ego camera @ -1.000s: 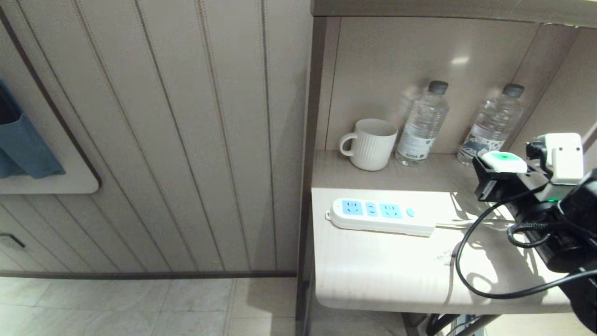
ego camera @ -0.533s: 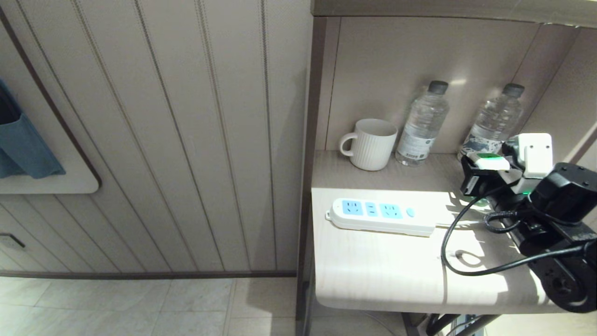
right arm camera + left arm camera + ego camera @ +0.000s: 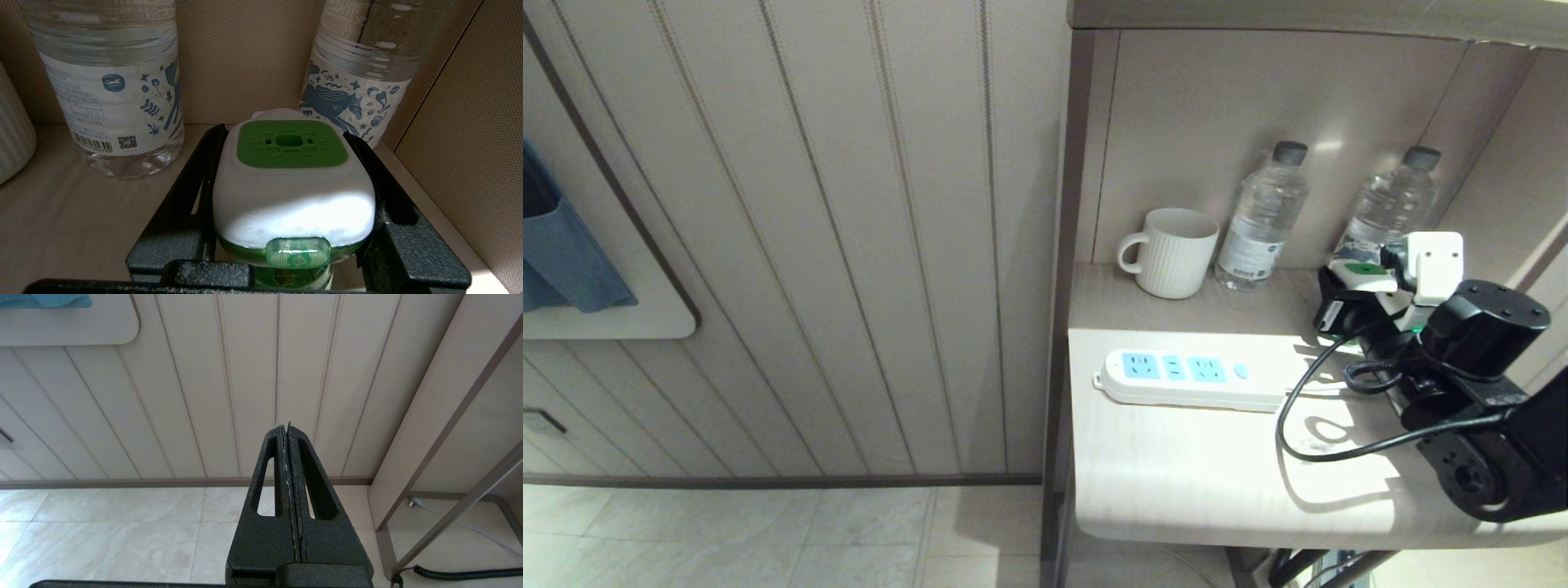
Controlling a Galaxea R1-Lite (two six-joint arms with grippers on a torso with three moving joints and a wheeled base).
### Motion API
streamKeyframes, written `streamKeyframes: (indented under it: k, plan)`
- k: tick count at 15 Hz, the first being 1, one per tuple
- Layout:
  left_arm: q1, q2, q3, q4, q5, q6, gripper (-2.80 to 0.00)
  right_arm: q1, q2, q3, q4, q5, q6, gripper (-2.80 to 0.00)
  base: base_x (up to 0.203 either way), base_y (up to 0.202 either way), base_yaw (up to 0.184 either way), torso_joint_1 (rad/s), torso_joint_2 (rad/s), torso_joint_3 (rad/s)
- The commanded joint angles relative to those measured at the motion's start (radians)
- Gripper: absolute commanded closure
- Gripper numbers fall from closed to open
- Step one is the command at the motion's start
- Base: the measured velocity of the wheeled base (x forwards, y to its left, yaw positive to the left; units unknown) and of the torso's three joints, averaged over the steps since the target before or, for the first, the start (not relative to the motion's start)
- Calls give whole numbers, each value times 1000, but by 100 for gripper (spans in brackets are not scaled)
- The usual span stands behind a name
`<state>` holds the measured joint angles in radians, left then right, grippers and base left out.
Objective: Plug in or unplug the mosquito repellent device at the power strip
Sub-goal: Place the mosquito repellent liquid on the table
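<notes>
Right gripper [image 3: 288, 196] pinches the small green-and-white plastic mosquito repellent device [image 3: 292, 183] at the shelf's back-right corner, just before 2 clear water bottles [image 3: 1390, 204]. The long white power strip w/ blue sockets [image 3: 1188, 378] lies to its left, lengthwise across the shelf; right arm nearer. Vs 1 s ago, device sits lower, further back. Left gripper [image 3: 288, 457] pressed together, parked.

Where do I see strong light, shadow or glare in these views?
Head view: bright light falls on the shelf around the power strip, and the black cable casts a looping shadow; a soft glare patch sits on the back panel. Right wrist view: the mosquito repellent device has a bright highlight on its white front.
</notes>
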<state>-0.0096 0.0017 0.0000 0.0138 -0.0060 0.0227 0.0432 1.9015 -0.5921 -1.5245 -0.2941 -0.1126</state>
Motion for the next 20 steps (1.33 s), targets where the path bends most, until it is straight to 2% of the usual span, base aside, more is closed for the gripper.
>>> streamKeyframes:
  k: [1, 11, 12, 20]
  plan:
    - [0, 1, 0, 0, 0, 0, 0, 0, 23, -7, -45, -3, -1, 0, 0, 0, 0, 0, 0, 0]
    - [-1, 1, 0, 0, 0, 0, 0, -15, -30, 15, -45, -4, -1, 0, 0, 0, 0, 0, 0, 0]
    - [0, 1, 0, 0, 0, 0, 0, -16, -33, 19, -45, -4, -1, -280, 0, 0, 0, 0, 0, 0]
    - [0, 1, 0, 0, 0, 0, 0, -13, -77, 55, -45, -4, -1, -280, 0, 0, 0, 0, 0, 0]
